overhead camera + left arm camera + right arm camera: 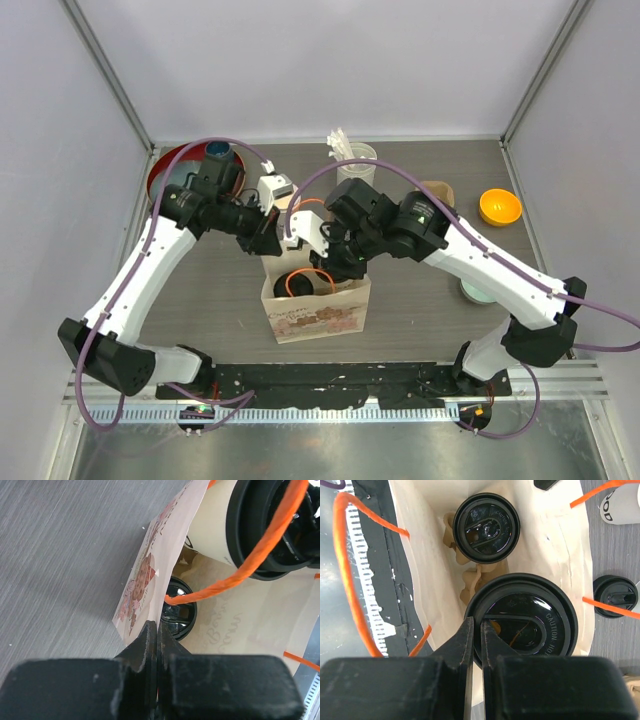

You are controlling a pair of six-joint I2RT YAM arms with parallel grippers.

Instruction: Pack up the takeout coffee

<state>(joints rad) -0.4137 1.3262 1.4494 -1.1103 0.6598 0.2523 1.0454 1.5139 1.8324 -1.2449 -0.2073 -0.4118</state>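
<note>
A paper bag (318,318) with orange cord handles stands open at the table's middle. My right gripper (481,625) hangs over its mouth, shut on the black lid's rim of a takeout coffee cup (525,615). That cup's white side (215,530) shows in the left wrist view. A second lidded cup (486,527) sits deep in the bag on a tan pulp carrier (470,577). My left gripper (157,630) is shut on the bag's back-left rim, by the printed wall (145,580). In the top view the left gripper (272,245) and right gripper (335,262) meet above the bag.
Outside the bag lie a loose black lid (615,596) and a white printed cup (620,502). At the back stand a white cylinder of sticks (350,160), a red dish (160,175), a tan carrier (440,190) and an orange bowl (499,207).
</note>
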